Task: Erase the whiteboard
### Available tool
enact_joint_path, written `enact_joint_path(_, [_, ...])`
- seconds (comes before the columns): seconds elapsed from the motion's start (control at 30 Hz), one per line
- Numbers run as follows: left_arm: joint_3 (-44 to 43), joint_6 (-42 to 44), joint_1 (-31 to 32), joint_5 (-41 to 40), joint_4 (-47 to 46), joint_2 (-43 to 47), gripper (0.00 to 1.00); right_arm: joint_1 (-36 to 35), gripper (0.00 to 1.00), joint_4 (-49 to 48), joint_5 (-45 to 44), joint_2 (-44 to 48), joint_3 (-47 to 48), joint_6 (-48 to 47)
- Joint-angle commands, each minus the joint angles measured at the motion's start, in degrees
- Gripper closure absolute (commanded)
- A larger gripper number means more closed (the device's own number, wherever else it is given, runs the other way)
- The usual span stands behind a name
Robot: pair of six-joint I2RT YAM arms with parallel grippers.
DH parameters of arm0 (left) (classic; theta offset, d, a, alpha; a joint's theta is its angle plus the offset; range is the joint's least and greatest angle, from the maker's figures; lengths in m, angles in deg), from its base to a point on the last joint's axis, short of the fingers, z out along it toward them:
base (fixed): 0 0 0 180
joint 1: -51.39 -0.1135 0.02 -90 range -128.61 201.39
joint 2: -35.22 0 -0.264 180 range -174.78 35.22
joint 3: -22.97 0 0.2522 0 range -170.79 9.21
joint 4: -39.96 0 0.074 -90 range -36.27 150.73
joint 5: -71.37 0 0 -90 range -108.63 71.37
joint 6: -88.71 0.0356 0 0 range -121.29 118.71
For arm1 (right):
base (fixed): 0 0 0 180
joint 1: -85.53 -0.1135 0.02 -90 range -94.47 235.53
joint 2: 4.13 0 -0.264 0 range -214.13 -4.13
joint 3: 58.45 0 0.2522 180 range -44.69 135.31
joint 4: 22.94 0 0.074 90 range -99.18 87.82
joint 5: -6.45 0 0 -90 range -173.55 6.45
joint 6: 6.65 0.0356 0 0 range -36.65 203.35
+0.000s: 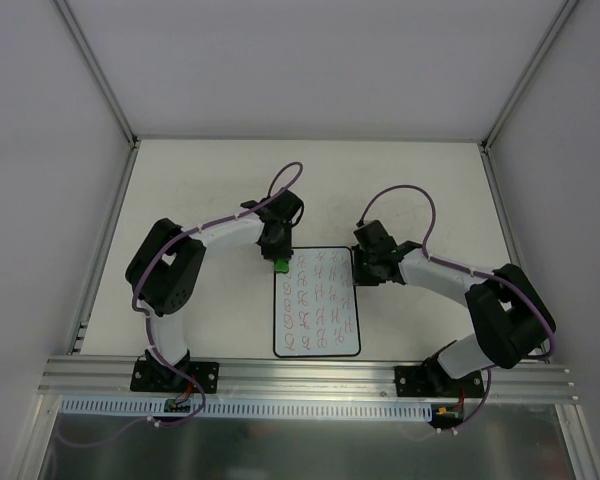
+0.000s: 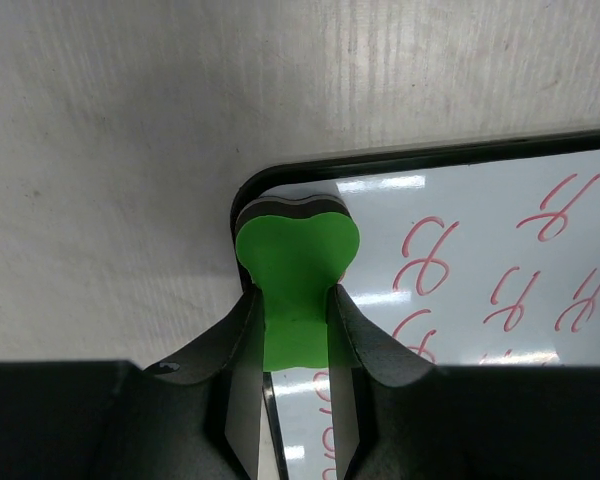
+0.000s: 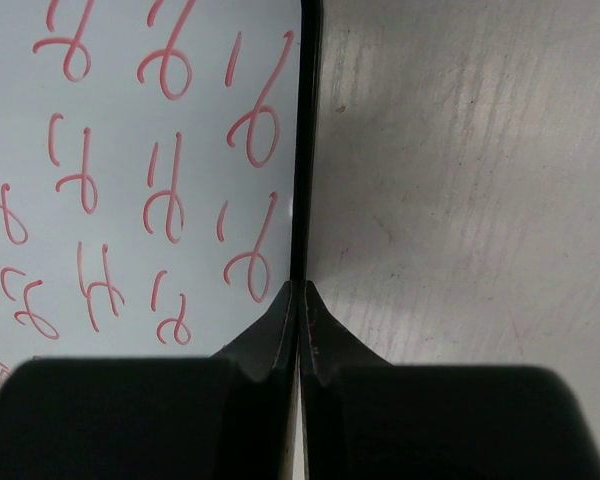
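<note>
The whiteboard (image 1: 318, 300) lies flat in the middle of the table, covered with rows of red scribbles. My left gripper (image 1: 279, 262) is shut on a green eraser (image 1: 280, 266) and holds it at the board's far left corner. In the left wrist view the eraser (image 2: 295, 265) is pinched between the fingers of my left gripper (image 2: 293, 298), its dark underside on the corner of the whiteboard (image 2: 480, 240). My right gripper (image 1: 358, 278) is shut with nothing between its jaws. Its tips (image 3: 301, 290) rest at the black right edge of the whiteboard (image 3: 130, 150).
The cream tabletop (image 1: 200, 190) is bordered by metal rails on the left (image 1: 105, 240) and right (image 1: 500, 200). An aluminium beam (image 1: 310, 375) runs along the near edge by the arm bases. White walls enclose the back and both sides.
</note>
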Motion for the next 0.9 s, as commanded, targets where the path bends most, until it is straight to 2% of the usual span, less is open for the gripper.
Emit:
enact_joint_path(0.0, [0.73,-0.91,2.47,3.98,0.66,-5.27,1.00,0.02,1.00,3.95,0.95,-0.11,-1.61,0.18])
enact_joint_path(0.27, [-7.60,0.23,9.05,3.19,5.49,-11.69,1.00,-0.07,1.00,3.60,1.12,0.50,-2.13,0.26])
enact_joint_path(0.47, [-11.30,0.41,11.17,2.58,7.86,-14.51,1.00,-0.07,1.00,3.60,1.03,0.68,-2.22,0.44])
enact_joint_path(0.63, [-8.94,-1.70,8.46,0.30,8.75,-12.15,1.00,-0.07,1.00,3.69,1.03,0.24,-2.31,0.44])
enact_joint_path(0.87, [-0.51,0.22,3.53,-2.08,8.83,-5.81,1.00,-0.07,1.00,3.69,1.03,-0.37,-2.13,0.44])
